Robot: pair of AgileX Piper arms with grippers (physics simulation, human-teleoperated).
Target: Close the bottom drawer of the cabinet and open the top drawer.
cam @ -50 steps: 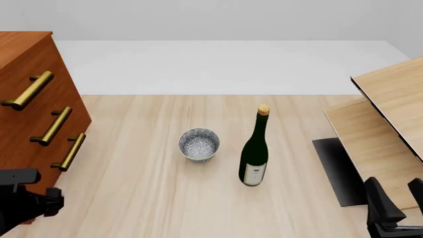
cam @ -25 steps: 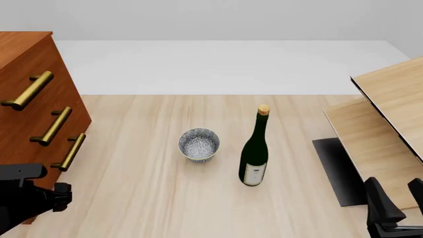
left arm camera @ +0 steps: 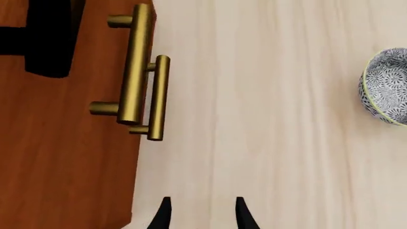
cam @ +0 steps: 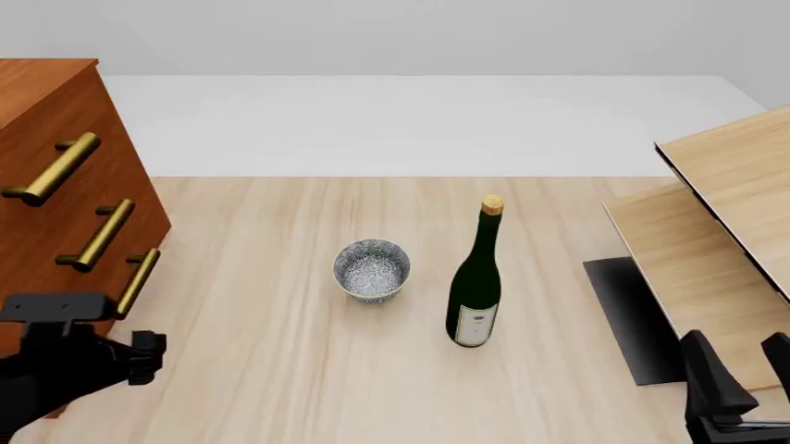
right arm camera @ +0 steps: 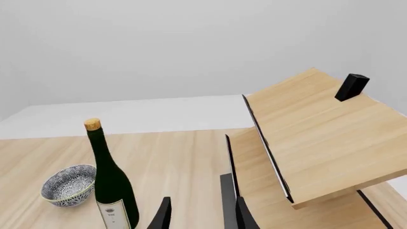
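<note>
The reddish-brown cabinet (cam: 62, 102) stands at the table's left edge with three brass handles down its front. The top drawer (cam: 50, 169) and the bottom drawer (cam: 133, 282) look flush with the front from here. In the left wrist view, looking straight down, two brass handles (left arm camera: 137, 71) overlap, the lower one (left arm camera: 157, 98) reaching further out. My left gripper (left arm camera: 202, 213) hangs open over bare table just in front of the cabinet, touching nothing. The left arm (cam: 74, 363) sits below the bottom handle. My right gripper (cam: 745, 367) is open and empty at the near right.
A patterned bowl (cam: 370, 270) and a dark green corked bottle (cam: 475, 287) stand mid-table. Pale light-wood furniture (cam: 728, 194) with tilted panels fills the right side, above a dark mat (cam: 630, 314). The right wrist view shows the bottle (right arm camera: 113, 191) and the bowl (right arm camera: 68, 184).
My left arm has slid rightward along the near edge, out from the cabinet's foot toward the open table. The right arm has not moved.
</note>
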